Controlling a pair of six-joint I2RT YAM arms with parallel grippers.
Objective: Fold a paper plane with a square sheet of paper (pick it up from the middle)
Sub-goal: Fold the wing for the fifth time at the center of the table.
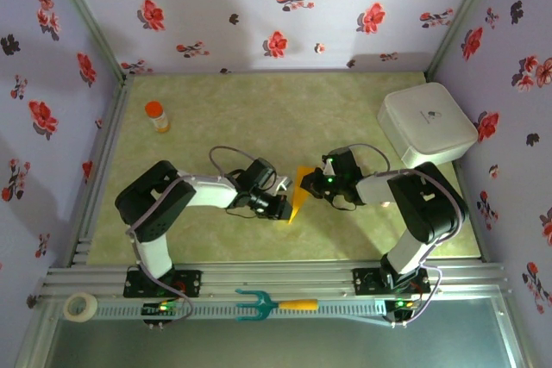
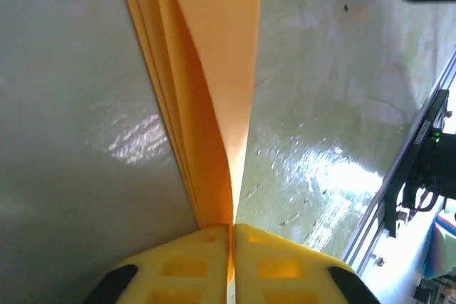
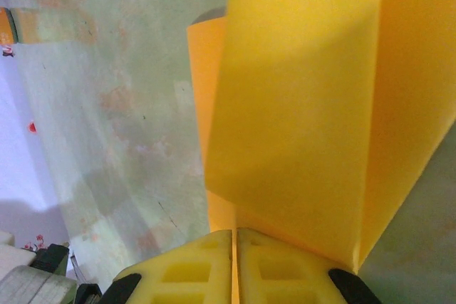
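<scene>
The folded orange paper [image 1: 299, 190] is out in the middle of the green tabletop [image 1: 259, 118], to the left of the white box [image 1: 427, 124] and a little nearer the arm bases than the box is. It stands on edge between the two hands. From above it reads as a narrow strip with a wider bit at its far end. Whether its lower edge touches the tabletop cannot be told.

The left hand [image 1: 283, 206] comes at the paper from the side away from the white box. In the left wrist view this hand [image 2: 231, 247] has its yellow fingers pressed together on the paper [image 2: 214, 69]. Several stacked layers run away from the grip, and one flap curls off from the rest.

The right hand [image 1: 314, 181] sits between the paper and the white box. In the right wrist view this hand [image 3: 234, 247] is also clamped on the paper [image 3: 306, 105], which rises from the fingers as broad folded panels with a sharp crease on one side.

An orange-capped bottle [image 1: 157, 115] stands far to the left of the white box, close to the left wall. On the metal rail well below the box lie a teal fork with an orange handle [image 1: 272, 304] and, further left, a roll of tape [image 1: 81, 305].
</scene>
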